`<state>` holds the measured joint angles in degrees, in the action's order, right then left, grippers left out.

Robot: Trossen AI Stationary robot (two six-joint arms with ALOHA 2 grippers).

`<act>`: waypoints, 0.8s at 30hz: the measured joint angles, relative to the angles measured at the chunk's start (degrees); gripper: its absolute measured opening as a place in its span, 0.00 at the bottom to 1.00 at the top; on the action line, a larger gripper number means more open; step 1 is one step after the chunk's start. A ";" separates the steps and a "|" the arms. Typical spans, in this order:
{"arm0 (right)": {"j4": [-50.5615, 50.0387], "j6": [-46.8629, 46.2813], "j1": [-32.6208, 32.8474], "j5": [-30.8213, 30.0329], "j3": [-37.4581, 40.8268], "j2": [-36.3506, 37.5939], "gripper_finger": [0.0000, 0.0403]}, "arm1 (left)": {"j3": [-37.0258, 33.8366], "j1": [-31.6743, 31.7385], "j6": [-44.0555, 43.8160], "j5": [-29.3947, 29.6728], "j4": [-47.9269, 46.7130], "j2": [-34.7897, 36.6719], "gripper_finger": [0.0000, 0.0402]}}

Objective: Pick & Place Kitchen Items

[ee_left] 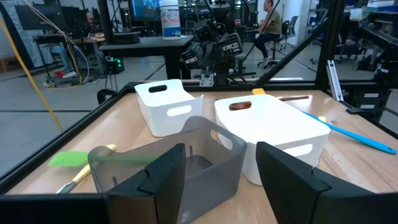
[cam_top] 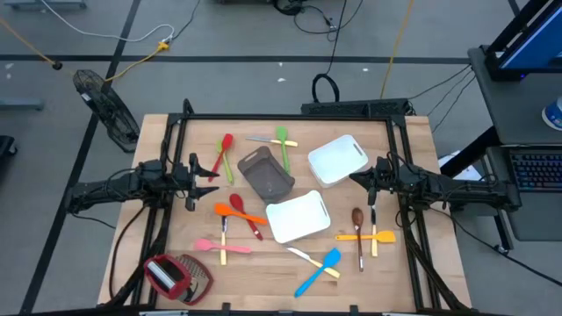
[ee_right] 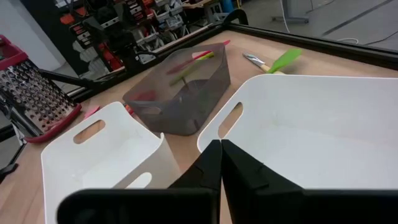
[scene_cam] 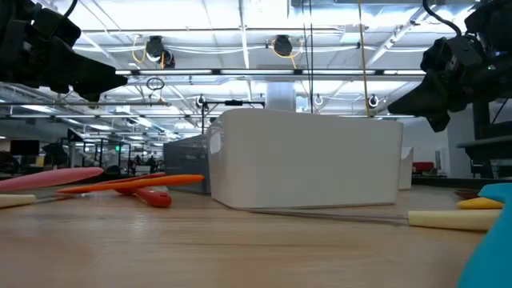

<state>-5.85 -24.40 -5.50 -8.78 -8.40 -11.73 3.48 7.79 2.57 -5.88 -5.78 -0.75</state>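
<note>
Utensils (cam_top: 237, 209) strewn mid-bench around three empty trays (cam_top: 298, 217), left fingers (ee_left: 217, 180) parted and empty, right fingers (ee_right: 220, 163) pinched shut on nothing; risk of clipping tray walls.

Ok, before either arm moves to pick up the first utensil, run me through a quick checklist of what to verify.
1. Left gripper open: ok.
2. Right gripper open: not ok, it is shut.
3. Both grippers empty: ok.
4. Grey tray upright, open side up: ok.
5. Two white trays empty: ok.
6. Utensils such as the orange spatula on the table, not in trays: ok.
</note>
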 joint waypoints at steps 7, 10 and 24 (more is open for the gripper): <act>0.08 0.00 0.00 0.00 0.00 -0.02 0.01 | 0.01 0.00 -0.02 0.01 -0.02 -0.01 0.50; 1.34 -0.01 -0.01 -0.07 0.00 0.00 0.01 | -0.01 0.00 -0.02 0.01 0.00 0.01 0.50; 1.29 0.05 -0.01 -0.15 0.00 0.00 0.01 | -0.01 -0.01 0.00 0.01 -0.01 0.00 0.50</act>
<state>-4.56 -24.35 -5.52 -8.93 -8.40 -11.73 3.46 7.78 2.57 -5.87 -5.79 -0.74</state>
